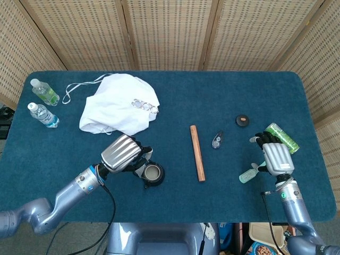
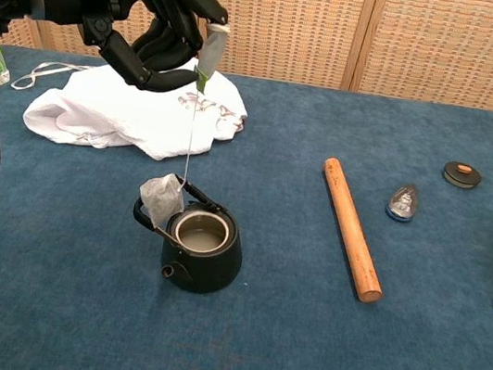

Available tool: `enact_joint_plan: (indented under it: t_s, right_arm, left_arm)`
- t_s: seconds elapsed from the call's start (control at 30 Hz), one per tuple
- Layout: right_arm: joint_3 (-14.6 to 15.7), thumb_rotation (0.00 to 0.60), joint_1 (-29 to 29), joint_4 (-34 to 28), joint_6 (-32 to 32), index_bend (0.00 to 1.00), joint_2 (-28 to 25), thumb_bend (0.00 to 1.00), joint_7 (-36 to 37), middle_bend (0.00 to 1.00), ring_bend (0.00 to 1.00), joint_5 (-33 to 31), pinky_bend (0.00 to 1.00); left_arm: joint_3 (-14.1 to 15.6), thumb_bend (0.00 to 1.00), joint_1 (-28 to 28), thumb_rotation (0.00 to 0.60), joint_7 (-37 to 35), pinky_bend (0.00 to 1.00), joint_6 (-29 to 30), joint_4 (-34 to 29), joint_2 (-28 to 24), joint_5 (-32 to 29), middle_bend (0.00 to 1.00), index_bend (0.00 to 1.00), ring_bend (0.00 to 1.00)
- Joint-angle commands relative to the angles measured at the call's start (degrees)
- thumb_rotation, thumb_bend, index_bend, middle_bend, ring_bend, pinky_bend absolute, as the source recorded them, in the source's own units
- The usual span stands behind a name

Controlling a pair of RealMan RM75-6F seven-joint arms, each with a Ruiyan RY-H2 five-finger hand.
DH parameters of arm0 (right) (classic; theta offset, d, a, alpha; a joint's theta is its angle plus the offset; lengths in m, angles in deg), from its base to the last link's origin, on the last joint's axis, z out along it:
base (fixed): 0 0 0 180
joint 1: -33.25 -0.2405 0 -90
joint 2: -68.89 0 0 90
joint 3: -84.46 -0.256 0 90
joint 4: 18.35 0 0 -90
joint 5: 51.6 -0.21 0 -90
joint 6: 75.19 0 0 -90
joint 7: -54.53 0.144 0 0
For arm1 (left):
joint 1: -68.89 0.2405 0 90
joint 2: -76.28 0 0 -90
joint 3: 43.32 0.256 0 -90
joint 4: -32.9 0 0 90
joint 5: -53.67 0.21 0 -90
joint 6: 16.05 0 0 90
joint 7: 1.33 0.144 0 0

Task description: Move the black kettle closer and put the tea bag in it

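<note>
The black kettle (image 2: 202,251) (image 1: 153,174) stands lidless on the blue table, its handle tilted to the left. My left hand (image 2: 163,33) (image 1: 121,153) hovers above it and pinches the paper tag of the tea bag. The tea bag (image 2: 161,200) hangs on its string beside the kettle's left rim, by the handle, outside the opening. In the head view the hand partly hides the bag. My right hand (image 1: 275,155) stays at the table's right side with fingers apart, holding nothing.
A wooden rod (image 2: 352,228) lies right of the kettle. A white cloth (image 2: 137,107) sits behind it, two water bottles (image 1: 43,101) at far left. A small black lid (image 2: 461,173), a small clear object (image 2: 402,201), a green can (image 1: 282,137) and a pale green item (image 1: 247,175) lie at right.
</note>
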Motion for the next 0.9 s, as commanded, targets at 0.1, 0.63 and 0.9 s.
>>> enact_joint_plan:
  t_s: [0.1,0.63,0.9]
  right_arm:
    - [0.02,0.6,0.06,0.33,0.28,0.32,0.11,0.29,0.32,0.28,0.16,-0.01,0.27]
    - [-0.05,0.6,0.65,0.93,0.14,0.32,-0.07,0.29,1.42,0.28,0.16,0.33,0.27]
    - [-0.1,0.6,0.85,1.1,0.22,0.32,-0.23,0.29,1.75,0.28,0.16,0.36,0.27]
  left_arm:
    - [-0.19,0.52,-0.66,0.6,0.7,0.68,-0.16,0.25,0.85,-0.37,0.79,0.63,0.72]
    - [-0.25,0.52,-2.19,0.6,2.97,0.68,-0.52,-0.33,2.85,-1.25,0.79,0.63,0.72]
    - [-0.84,0.52,-2.65,0.6,3.61,0.68,0.25,-0.66,3.33,-1.4,0.79,0.63,0.72]
